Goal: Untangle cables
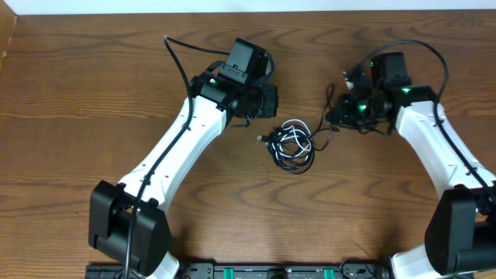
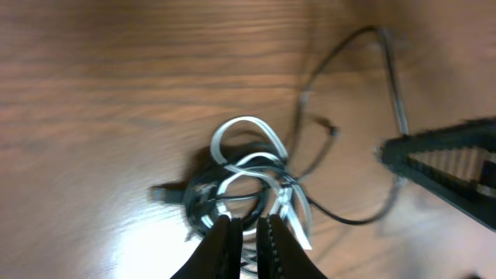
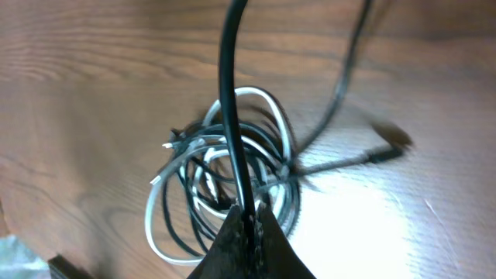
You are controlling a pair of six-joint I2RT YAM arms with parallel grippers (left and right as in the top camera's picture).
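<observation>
Black fingers point(image 3: 232, 244) of the right claw point(image 3: 248, 229) were pressed together on a black cord point(image 3: 231, 93), which ran from their tips up across that claw's own view in one straight line. Just beyond those tips, down on the wooden table point(image 1: 77, 77), lay the cables point(image 1: 294, 147). They formed a small round coil of loops, black strands wound through a white cord point(image 2: 248, 119), with a plug end point(image 3: 391, 139) poking out on a loose tail to one side. The pinched cord seemed to lead back into that coil. Farther out, across the coil from the right claw, hung the left claw point(image 2: 248, 236), the coil close ahead of its tips. Its fingers were nearly together with only a slit between them, and whether anything sat in that slit could not be told.

The cords would likely handle as light, limp and a little slick, so a pull on one strand would probably drag the whole coil rather than free it. The better hold looked to be a loose tail near a plug, away from the crossings, while the other claw pinned the coil. Plugs would likely snag when drawn through loops.
</observation>
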